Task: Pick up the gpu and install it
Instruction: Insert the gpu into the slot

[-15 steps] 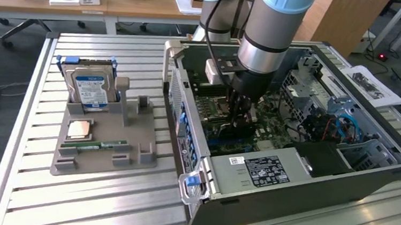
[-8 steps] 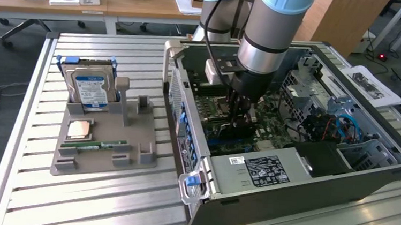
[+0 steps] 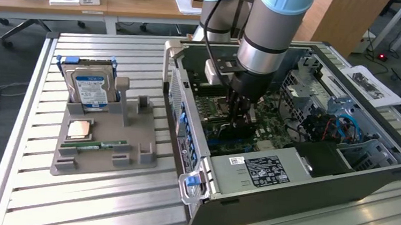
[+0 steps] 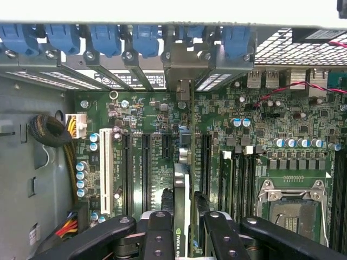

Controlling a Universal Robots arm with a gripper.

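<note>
I am pinching the gpu (image 4: 182, 216) edge-on between my fingers (image 4: 162, 238), nearly closed, over the motherboard (image 4: 260, 124). If tilted, it could miss its slot.

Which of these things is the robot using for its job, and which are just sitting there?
In the job:
- gripper, shut on the gpu
- open computer case
- motherboard

Just lying about:
- hard drive
- memory stick
- chip
- grey holder they sit in
</note>
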